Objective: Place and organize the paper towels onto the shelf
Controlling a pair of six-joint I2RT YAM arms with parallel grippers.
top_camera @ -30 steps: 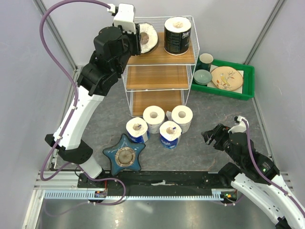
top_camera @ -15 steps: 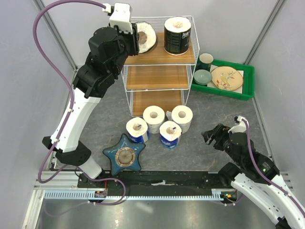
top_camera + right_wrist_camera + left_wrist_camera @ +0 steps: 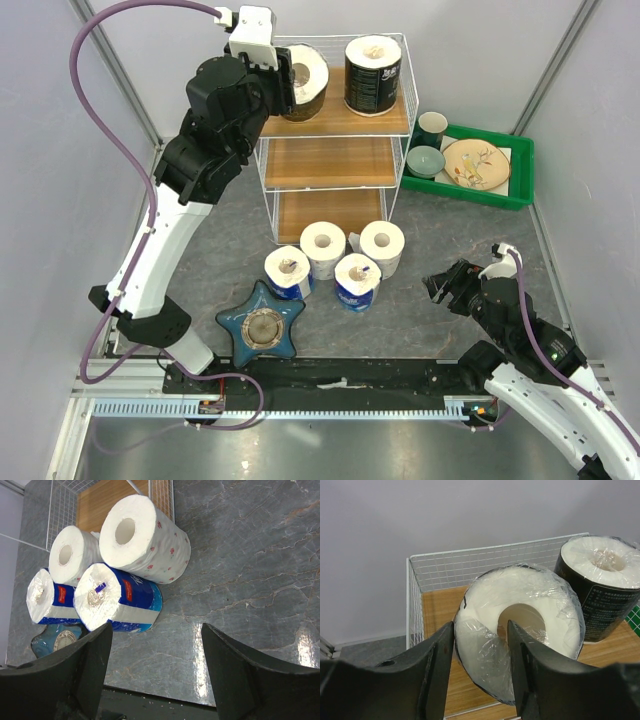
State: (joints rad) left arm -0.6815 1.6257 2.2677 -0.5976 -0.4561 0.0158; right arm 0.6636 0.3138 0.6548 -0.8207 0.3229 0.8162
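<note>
— Where does the shelf (image 3: pixel 335 150) stand?
— Far middle of the table (image 3: pixel 440 230); two rolls sit on its top tier; the left roll (image 3: pixel 310 75) leans, the right roll (image 3: pixel 372 78) stands upright beside it, apart.
— And the others?
— Four rolls (image 3: pixel 323 248) are bunched on the table just near of the shelf; a star dish (image 3: pixel 262 330) lies near-left of them; a tray (image 3: pixel 480 196) holding dishes (image 3: pixel 475 160) sits right of the shelf.

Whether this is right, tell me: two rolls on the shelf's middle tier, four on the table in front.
Wrong tier: the two rolls are on the shelf's top tier, as the top external view shows. The other four are on the table in front.
</note>
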